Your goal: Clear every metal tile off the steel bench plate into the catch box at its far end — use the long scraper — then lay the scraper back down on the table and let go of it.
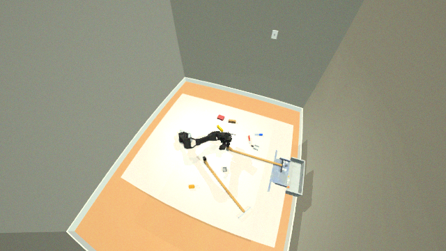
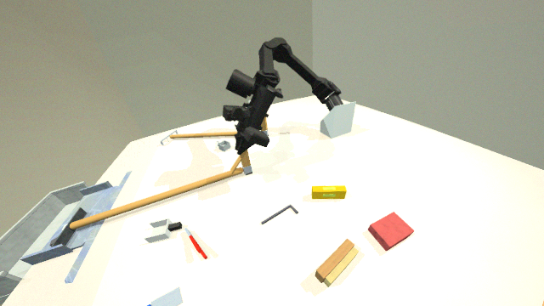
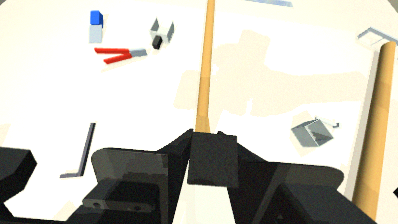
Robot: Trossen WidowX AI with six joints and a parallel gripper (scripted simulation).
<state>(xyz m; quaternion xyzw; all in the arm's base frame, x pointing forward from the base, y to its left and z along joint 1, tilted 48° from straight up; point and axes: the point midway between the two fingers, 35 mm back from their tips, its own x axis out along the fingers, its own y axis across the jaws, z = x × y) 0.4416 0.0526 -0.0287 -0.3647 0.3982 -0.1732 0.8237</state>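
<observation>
Between your gripper's (image 3: 210, 150) fingers sits the dark grip end of the long scraper (image 2: 161, 196), and the jaws are clamped on it, standing partly apart because the handle fills the gap. From the fingers the tan wooden shaft runs straight ahead across the white table (image 2: 425, 170) (in the wrist view it leaves the top edge of the frame). In the exterior view the scraper's dark blade (image 2: 68, 233) rests at the far end of the steel bench plate (image 2: 91, 200), right at the edge of the grey catch box (image 2: 47, 203). In the top view small light tiles (image 1: 285, 169) show near the blade, by the box edge; whether they lie on the plate or inside the box cannot be told.

To the right of the fingers lies a second long-handled tool (image 3: 377, 125), apart from them, with a small grey open box (image 3: 311, 132) between it and the held shaft. Ahead and to the left of the fingers you have red-handled pliers (image 3: 117, 53), a blue-capped item (image 3: 96, 26) and a small grey bracket (image 3: 162, 33). Close on the left lies a dark hex key (image 3: 82, 152), not touching the gripper.
</observation>
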